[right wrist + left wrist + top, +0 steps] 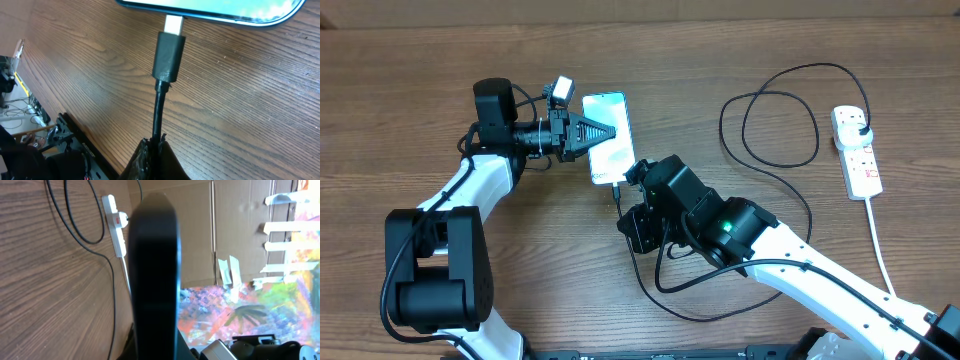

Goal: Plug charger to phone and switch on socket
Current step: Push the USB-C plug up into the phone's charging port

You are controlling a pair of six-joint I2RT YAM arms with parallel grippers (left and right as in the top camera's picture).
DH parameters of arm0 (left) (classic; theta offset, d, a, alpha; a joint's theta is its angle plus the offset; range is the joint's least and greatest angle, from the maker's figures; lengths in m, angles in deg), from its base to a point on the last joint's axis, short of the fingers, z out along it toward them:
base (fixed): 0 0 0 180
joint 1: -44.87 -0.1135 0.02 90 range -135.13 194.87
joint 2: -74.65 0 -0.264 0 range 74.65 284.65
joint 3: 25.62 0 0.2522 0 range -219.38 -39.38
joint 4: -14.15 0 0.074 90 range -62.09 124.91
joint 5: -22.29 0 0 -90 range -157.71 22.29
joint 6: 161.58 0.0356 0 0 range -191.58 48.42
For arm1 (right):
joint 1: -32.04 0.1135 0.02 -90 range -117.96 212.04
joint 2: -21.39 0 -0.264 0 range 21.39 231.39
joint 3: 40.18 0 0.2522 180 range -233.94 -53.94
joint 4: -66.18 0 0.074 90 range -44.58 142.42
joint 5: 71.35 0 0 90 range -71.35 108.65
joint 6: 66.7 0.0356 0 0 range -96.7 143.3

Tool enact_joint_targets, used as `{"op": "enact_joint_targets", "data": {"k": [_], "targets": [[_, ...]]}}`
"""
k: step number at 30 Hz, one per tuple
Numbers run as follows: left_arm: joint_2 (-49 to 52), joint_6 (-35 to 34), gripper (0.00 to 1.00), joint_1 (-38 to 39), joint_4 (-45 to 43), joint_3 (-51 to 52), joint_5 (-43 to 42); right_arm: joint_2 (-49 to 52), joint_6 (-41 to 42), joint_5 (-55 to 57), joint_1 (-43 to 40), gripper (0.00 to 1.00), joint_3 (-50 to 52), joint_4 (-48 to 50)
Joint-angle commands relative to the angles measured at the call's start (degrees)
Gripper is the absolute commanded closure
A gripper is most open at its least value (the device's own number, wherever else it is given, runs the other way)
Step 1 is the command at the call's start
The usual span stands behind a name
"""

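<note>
The phone (610, 150) has a lit blue-teal screen, and my left gripper (612, 132) is shut on it from the left. In the left wrist view the phone (153, 275) shows edge-on as a dark slab. My right gripper (157, 144) is shut on the charger cable (159, 112) just behind its black connector (169, 54). The connector's metal tip (173, 23) meets the phone's end (215, 11), with part of the tip still showing. The charger's cable (770, 165) loops right to a white plug (861, 129) in the white socket (858, 152), which also shows in the left wrist view (116, 227).
A thick white cord (880, 245) runs from the socket toward the front right. The charger cable also curls under my right arm (665, 290). A cardboard wall (235, 225) stands behind the table. The table's front edge and a black rail (75, 145) lie close to my right gripper.
</note>
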Motion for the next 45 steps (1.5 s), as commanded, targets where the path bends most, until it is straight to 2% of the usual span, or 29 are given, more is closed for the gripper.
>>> {"op": "enact_joint_targets", "data": {"k": [1, 11, 16, 20, 26, 31, 34, 40, 45], "targets": [[-0.02, -2.16, 0.96, 0.02, -0.44, -1.22, -2.69, 0.04, -0.59, 0.33, -0.15, 0.96, -0.28, 0.55], [-0.02, -2.23, 0.96, 0.02, -0.46, -1.22, -3.30, 0.02, -0.61, 0.33, -0.15, 0.96, -0.28, 0.61], [-0.02, 0.33, 0.96, 0.02, -0.46, -1.22, -3.72, 0.04, -0.63, 0.39, -0.15, 0.96, -0.28, 1.25], [-0.02, 2.73, 0.96, 0.02, -0.46, -1.22, -5.55, 0.02, -0.63, 2.45, -0.15, 0.96, -0.31, 2.29], [-0.02, 2.69, 0.96, 0.04, -0.46, -1.22, -5.73, 0.02, -0.63, 6.34, -0.15, 0.96, -0.31, 2.51], [-0.02, 2.69, 0.96, 0.02, -0.46, -1.22, -5.70, 0.02, -0.61, 6.36, -0.15, 0.75, -0.31, 2.38], [-0.02, 2.67, 0.96, 0.02, -0.46, -1.22, -5.62, 0.02, -0.59, 5.68, 0.02, 0.67, -0.44, 1.55], [-0.02, 2.67, 0.96, 0.02, -0.46, -1.22, -4.35, 0.02, 0.52, 5.01, 2.21, 0.59, -0.46, 0.24], [-0.02, 2.71, 0.96, 0.02, -0.46, -1.22, -2.97, 0.02, 2.89, 14.88, 6.05, 0.58, -0.44, 1.29]]}}
